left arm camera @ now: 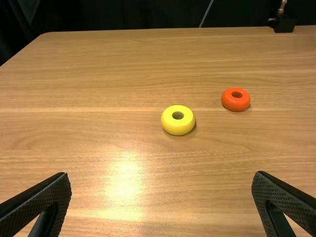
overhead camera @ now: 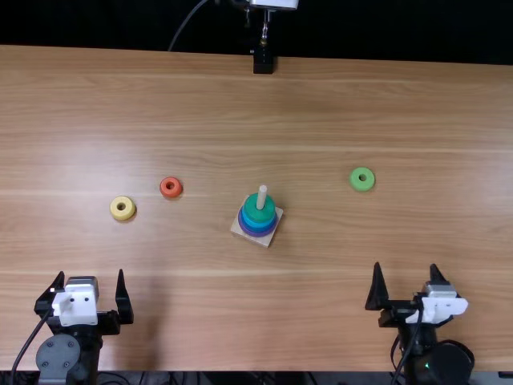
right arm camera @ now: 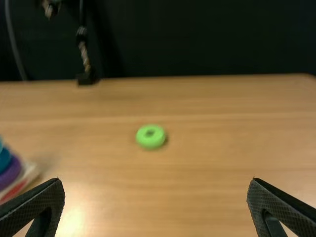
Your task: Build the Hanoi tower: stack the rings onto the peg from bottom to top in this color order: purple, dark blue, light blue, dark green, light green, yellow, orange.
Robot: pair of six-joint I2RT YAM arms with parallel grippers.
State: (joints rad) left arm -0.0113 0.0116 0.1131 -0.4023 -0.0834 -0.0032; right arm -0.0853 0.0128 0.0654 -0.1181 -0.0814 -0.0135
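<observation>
- Top view: stacked rings (overhead camera: 258,218) on the peg (overhead camera: 262,196); left gripper (overhead camera: 90,275) and right gripper (overhead camera: 406,265), jaws wide apart.
- Left wrist view: yellow ring (left arm camera: 177,128) near orange ring (left arm camera: 236,102), both on table (left arm camera: 98,74).
- Right wrist view: light green ring (right arm camera: 150,142) on table.

black left arm (overhead camera: 85,353): white bracket (overhead camera: 76,305), round grey joint cap (overhead camera: 58,354), thin dark cable (overhead camera: 30,338).
</observation>
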